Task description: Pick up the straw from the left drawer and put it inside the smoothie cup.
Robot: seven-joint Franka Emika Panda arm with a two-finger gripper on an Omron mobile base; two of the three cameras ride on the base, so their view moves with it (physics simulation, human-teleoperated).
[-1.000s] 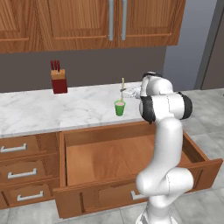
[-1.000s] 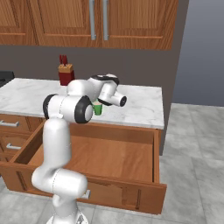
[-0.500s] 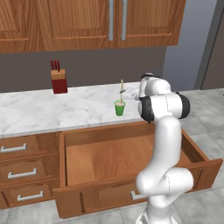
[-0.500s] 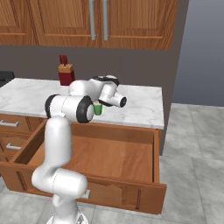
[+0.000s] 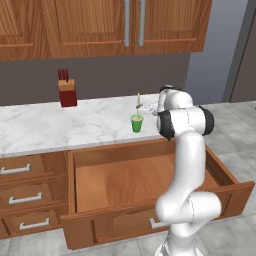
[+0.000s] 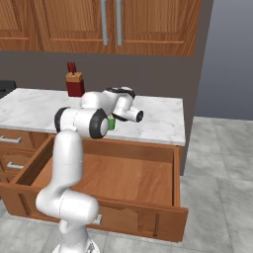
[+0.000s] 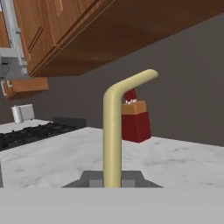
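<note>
**Holding the straw upright over the cup**

Seen from the left base camera, a red knife block (image 5: 66,94) is stood at the left of the marble worktop (image 5: 45,125), against the back wall. Wooden cabinets (image 5: 125,25) are hung above it. Below the worktop's left end, narrow stacked drawers (image 5: 27,195) with short silver handles are shut. Next to them, the left drawer (image 5: 125,182) is pulled wide open, and its flat wood bottom is laid bare.

Further right on the worktop, the green cup (image 5: 137,123) is stood upright near the front edge. The straw (image 5: 138,99) is held vertically just above the cup, slightly to its right; whether its lower end reaches the rim cannot be told. The fingers (image 5: 140,106) are closed on the straw low down, at the end of the white arm that is bent over the drawer.

From the right base camera, the knife block (image 6: 74,85) is seen at the back of the worktop, and the cup (image 6: 111,124) is mostly hidden behind the arm's elbow. The drawer (image 6: 118,180) is seen open below.

In the hand view, the straw (image 7: 112,135) is seen rising between the fingers (image 7: 112,178), with its top bent over to the right. The knife block (image 7: 135,120) is seen just behind it on the worktop.
</note>
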